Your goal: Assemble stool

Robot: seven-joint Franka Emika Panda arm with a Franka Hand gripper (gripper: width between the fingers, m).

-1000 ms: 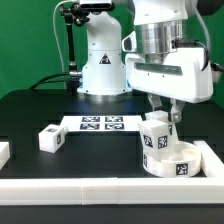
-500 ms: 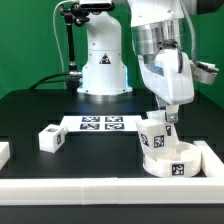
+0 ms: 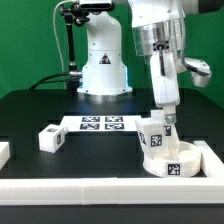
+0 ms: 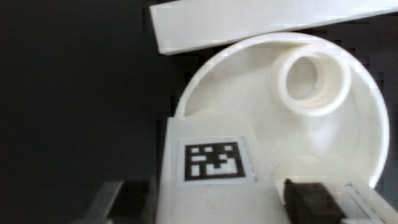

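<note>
Pincer swung edge-on since a second ago, leg turning with it.
It pinches leg standing on seat, exterior view's right; keep it at its slant, light downforce while screwing.

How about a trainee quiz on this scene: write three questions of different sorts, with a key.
1. True or false: the gripper is empty.
2. Where is the loose leg? A in the gripper; B on the table, to the exterior view's left of the marker board; C on the floor.
3. Fill in: the held leg rests against the round white ____.
Key: 1 false; 2 B; 3 seat.
</note>
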